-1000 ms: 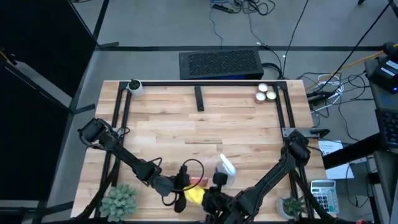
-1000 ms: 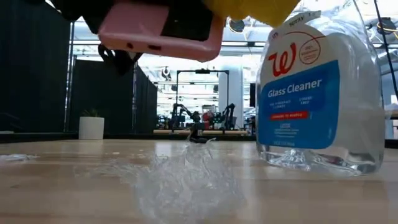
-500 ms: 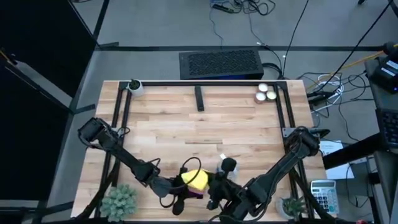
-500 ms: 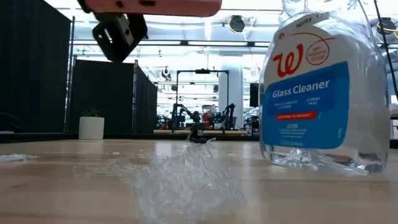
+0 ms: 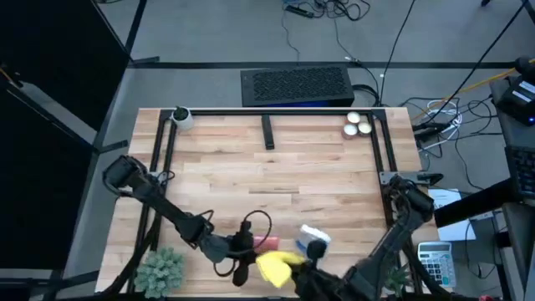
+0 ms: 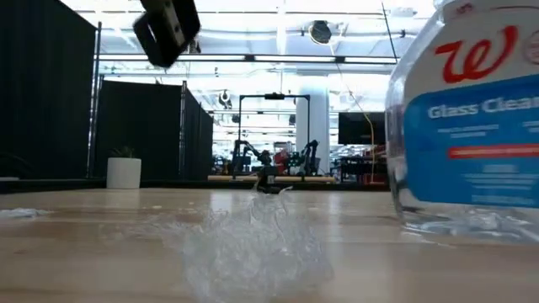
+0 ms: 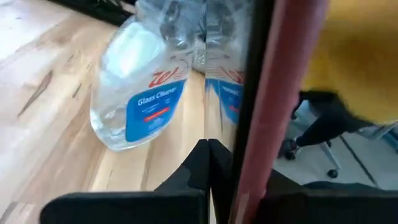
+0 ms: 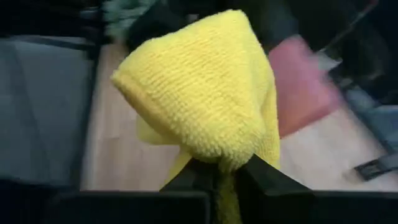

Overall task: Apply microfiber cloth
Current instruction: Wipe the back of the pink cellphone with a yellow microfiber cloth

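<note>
Right pincer point(image 5: 288, 266) clamps microfiber cloth point(image 5: 274, 267) near table's front edge; cloth pulled back off pink-cased phone point(image 5: 266, 243) since half-second ago. Left pincer point(image 5: 251, 243) grips phone. Spray bottle point(image 5: 314, 241) shifted rightward. Wipe stroke likely finished.

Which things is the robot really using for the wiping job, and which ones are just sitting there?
Part of the job:
- microfiber cloth, pinched in the right gripper
- pink-cased phone, held by the left gripper

Just lying about:
- glass cleaner bottle
- two small plants at the table's near corners
- three round white things at the far edge
</note>
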You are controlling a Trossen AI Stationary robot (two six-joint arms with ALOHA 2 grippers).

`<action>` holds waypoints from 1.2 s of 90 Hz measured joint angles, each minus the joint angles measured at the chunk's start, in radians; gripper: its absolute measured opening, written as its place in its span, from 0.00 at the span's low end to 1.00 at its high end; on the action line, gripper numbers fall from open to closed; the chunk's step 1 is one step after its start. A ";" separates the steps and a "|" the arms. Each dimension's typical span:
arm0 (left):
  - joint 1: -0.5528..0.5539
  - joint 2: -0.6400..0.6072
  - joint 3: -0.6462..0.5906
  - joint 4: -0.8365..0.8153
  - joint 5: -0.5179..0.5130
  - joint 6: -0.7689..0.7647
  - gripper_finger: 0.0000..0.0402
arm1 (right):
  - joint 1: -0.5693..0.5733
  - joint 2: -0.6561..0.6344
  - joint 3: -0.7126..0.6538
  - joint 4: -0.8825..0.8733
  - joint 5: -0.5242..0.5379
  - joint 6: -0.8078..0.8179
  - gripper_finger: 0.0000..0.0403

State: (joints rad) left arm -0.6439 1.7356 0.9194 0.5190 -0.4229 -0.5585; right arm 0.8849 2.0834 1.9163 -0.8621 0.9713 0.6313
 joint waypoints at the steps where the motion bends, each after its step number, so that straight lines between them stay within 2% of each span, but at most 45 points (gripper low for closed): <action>1: 0.000 -0.004 0.000 -0.002 -0.005 0.000 0.02 | 0.003 0.002 0.000 0.002 -0.005 -0.001 0.02; 16: 0.012 -0.052 0.000 0.049 -0.076 0.022 0.02 | 0.003 0.051 -0.001 0.081 -0.021 -0.066 0.02; 36: 0.021 -0.050 0.000 0.078 -0.076 0.017 0.02 | -0.083 0.094 -0.001 0.321 0.014 -0.395 0.02; 42: 0.020 -0.050 -0.001 0.082 -0.075 0.016 0.02 | -0.120 0.094 -0.001 0.327 -0.011 -0.450 0.02; 55: 0.012 -0.050 -0.004 0.111 -0.092 0.019 0.02 | -0.171 0.094 0.000 0.266 -0.041 -0.456 0.02; 66: -0.003 -0.048 -0.004 0.108 -0.106 0.023 0.02 | -0.177 0.093 0.005 0.190 -0.060 -0.392 0.02; 84: -0.028 -0.047 -0.005 0.083 -0.112 0.016 0.02 | -0.130 0.088 0.003 -0.069 -0.069 -0.164 0.02; 96: -0.051 -0.051 0.000 0.080 -0.039 -0.012 0.02 | -0.103 0.088 -0.002 -0.209 -0.048 -0.019 0.02; 108: -0.065 -0.050 -0.001 0.066 -0.028 0.005 0.02 | -0.090 0.087 -0.002 -0.213 -0.040 0.070 0.02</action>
State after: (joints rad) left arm -0.7090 1.6852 0.9180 0.5850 -0.4512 -0.5538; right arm 0.7954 2.1708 1.9144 -1.0747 0.9314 0.7014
